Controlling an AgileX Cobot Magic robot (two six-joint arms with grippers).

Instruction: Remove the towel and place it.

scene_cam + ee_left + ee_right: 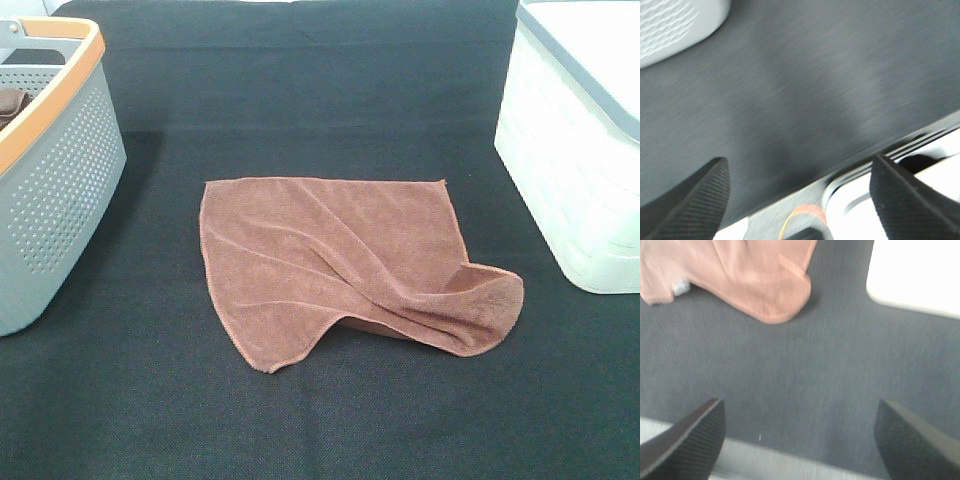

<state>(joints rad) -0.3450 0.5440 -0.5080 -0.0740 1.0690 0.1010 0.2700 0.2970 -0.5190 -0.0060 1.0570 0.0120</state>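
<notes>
Nearest, at the 6 o'clock side of the black surface (320, 100) in the high view: bare dark cloth, neither arm visible there.

Left pincer (799, 200) seen only through its own wrist camera: both dark ribbed fingertips (695, 205) spread wide apart, nothing between them, hovering over the near edge of the black cloth, with a white frame and a strip of orange beyond that edge. View blurred. Corner of the grey basket (675, 25) visible farther out.

Right pincer (800, 440) likewise splayed wide, ribbed fingertips (692, 442) empty, above the cloth near its edge. Ahead of it, apart from the tips, the rounded corner of the towel (750, 275), and off to one side a bright corner of the white bin (915, 275).

At the centre of the surface: brown towel (340, 260), spread mostly flat, creased with folds running toward 4 o'clock. Corner at 4 o'clock bunched and slightly raised, casting a shadow beneath; pointed corner at 7 o'clock. Touching neither container.

At 9 to 10 o'clock: grey perforated basket (55, 170) with an orange rim, something dark brown inside, too little showing to identify. Well apart from the towel.

At 2 to 3 o'clock: white bin (570, 160) with a grey rim, cut off by the frame edge, near the towel's raised corner but not touching.
</notes>
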